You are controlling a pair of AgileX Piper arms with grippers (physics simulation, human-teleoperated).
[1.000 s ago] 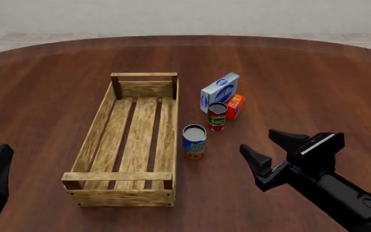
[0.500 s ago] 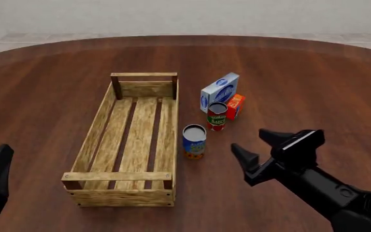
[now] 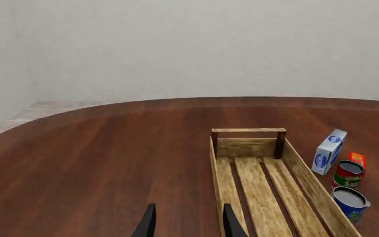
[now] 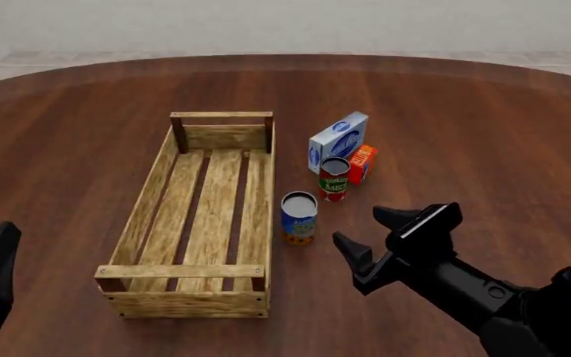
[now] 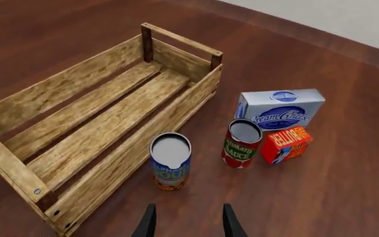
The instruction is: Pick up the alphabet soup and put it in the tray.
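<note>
The alphabet soup is a small blue-labelled can with a grey top, upright on the table just right of the tray, a long light-wood slatted crate with nothing in it. My right gripper is open, a short way right of the can and nearer the front, touching nothing. In the right wrist view the can stands just ahead of the open gripper, beside the tray. My left gripper is open and holds nothing, low at the front left, facing the tray.
Behind the soup stand a red-and-green can, a small orange box and a blue-and-white cream cheese box, close together. The dark round wooden table stretches on all sides.
My right gripper has moved left and a little lower in the front view, closing in on the soup can, still open. The left arm and all objects have stayed put.
</note>
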